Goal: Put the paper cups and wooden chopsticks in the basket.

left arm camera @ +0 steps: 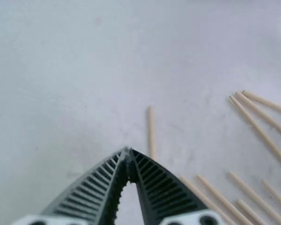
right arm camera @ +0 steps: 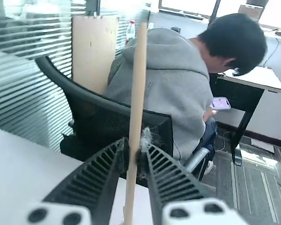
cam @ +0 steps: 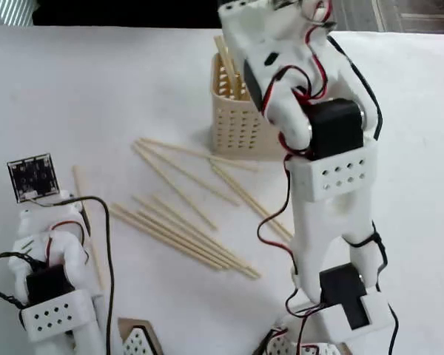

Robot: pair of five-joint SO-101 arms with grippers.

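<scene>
The right end effector (right arm camera: 136, 150) was closed on one pale wooden chopstick (right arm camera: 138, 79), which it held upright. The right arm (cam: 329, 177) extended over the cream perforated basket (cam: 235, 129). The left end effector (left arm camera: 129, 157) was fully closed and empty, with its tips just short of a single chopstick (left arm camera: 151, 131). Loose wooden chopsticks (cam: 185, 225) lay spread on the white counter (cam: 96, 89) near the basket.

The chopsticks (cam: 185, 238) are tan, the gridded basket (cam: 237, 126) cream, the table (cam: 96, 89) white.
</scene>
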